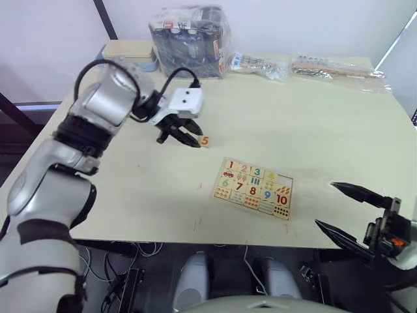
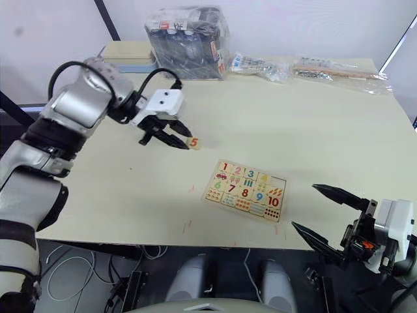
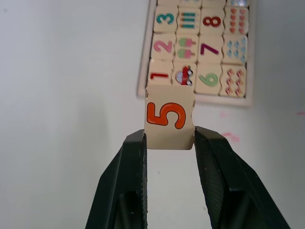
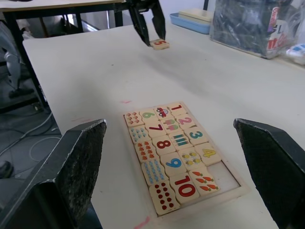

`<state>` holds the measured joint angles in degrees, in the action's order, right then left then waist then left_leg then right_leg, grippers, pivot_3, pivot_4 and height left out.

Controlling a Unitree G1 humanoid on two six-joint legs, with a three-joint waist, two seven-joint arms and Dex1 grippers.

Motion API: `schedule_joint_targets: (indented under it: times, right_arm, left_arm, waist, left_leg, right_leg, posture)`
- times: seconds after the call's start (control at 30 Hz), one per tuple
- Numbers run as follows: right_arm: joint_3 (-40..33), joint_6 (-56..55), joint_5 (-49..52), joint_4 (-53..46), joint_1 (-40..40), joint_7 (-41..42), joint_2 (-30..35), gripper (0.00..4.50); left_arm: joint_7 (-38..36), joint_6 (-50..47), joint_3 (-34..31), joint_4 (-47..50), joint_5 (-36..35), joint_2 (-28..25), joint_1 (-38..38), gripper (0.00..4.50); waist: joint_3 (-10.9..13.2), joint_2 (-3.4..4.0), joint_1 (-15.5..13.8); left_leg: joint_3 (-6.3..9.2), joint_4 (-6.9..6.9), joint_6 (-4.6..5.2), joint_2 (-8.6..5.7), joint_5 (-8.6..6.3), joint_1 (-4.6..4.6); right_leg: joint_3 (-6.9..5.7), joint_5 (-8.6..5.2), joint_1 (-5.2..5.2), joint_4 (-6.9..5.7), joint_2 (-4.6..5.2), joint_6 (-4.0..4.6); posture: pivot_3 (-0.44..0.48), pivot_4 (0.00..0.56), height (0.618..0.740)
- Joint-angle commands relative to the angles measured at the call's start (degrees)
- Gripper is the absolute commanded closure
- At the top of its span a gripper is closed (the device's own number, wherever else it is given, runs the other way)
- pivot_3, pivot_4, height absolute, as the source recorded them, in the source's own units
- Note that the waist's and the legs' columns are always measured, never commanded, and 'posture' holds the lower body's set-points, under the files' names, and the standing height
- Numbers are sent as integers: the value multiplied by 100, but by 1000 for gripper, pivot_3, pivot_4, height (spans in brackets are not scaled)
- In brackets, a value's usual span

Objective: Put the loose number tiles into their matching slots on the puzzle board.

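From the head views, the left gripper (image 1: 189, 136) is reaching over the pale table (image 1: 313, 130), its black fingers closing on the 5 tile (image 1: 204, 140), which is held up above the tabletop. The puzzle board (image 1: 254, 189) is lying nearer the front edge, well apart from that tile, with digits 1 to 4 seated in its top row and the corner slot beside the 4 standing empty. The right gripper (image 1: 348, 212) is hanging off the table's front right corner, its two fingers spread wide and holding nothing. At the back edge, a clear bag of dark items (image 1: 190, 40) and some flat plastic packets (image 1: 306, 66) are lying.

Along the left wrist, the two fingers (image 3: 126, 181) are pinching the 5 tile at its lower sides, with the board lying beyond it.

Along the right wrist, the fingers (image 4: 76, 167) are standing far apart, the board resting between them on the table, and the other gripper is holding the tile further off.
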<state>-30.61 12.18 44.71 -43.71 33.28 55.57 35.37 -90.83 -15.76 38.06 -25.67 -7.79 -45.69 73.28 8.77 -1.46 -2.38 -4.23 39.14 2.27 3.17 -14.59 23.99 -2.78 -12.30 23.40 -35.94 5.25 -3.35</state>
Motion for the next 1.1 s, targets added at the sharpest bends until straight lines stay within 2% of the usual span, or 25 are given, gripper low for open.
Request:
schedule_joint_targets:
  times: [0.03,0.3,0.6,0.77,1.0,1.1]
  right_arm:
    - [-355,-203,41,-216,118,-103,-81,0]
    - [-690,-420,-23,-146,446,17,-153,0]
    - [-846,-579,-81,-44,610,95,-232,0]
    - [-808,-631,-127,8,602,88,-249,0]
    - [-735,-674,-176,15,584,59,-283,0]
    - [-727,-690,-179,-10,610,46,-313,0]
  left_arm:
    - [-105,-284,78,-53,443,550,385,3556]
    - [-167,-950,489,-287,878,1577,863,3556]
    - [-77,-1443,554,-264,1441,2467,904,3556]
    - [97,-2125,790,8,1795,3096,909,3556]
    - [352,-2404,990,255,2127,3501,719,3556]
    - [474,-2488,1012,154,2200,3673,705,3556]
  waist:
    - [0,0,8]
    - [0,2,14]
    - [0,5,17]
    - [0,5,4]
    - [-7,25,25]
    - [-6,26,17]
  left_leg:
    - [2,0,0,1,0,-1]
    - [9,-1,1,-1,0,6]
    - [17,-1,3,-3,-1,6]
    - [19,2,6,-10,-3,11]
    - [35,7,10,-8,-5,31]
    - [36,8,10,-8,-5,32]
  right_leg:
    - [34,-1,0,2,-25,-1]
    - [72,-4,5,4,-49,-1]
    - [112,-6,7,3,-70,-3]
    - [121,-6,6,5,-71,-4]
    - [145,-7,27,6,-92,-5]
    - [194,-9,28,5,-127,-4]
  posture:
    - [0,150,740]
    - [0,150,740]
    - [0,150,740]
    - [0,150,740]
    - [0,150,740]
    - [0,150,740]
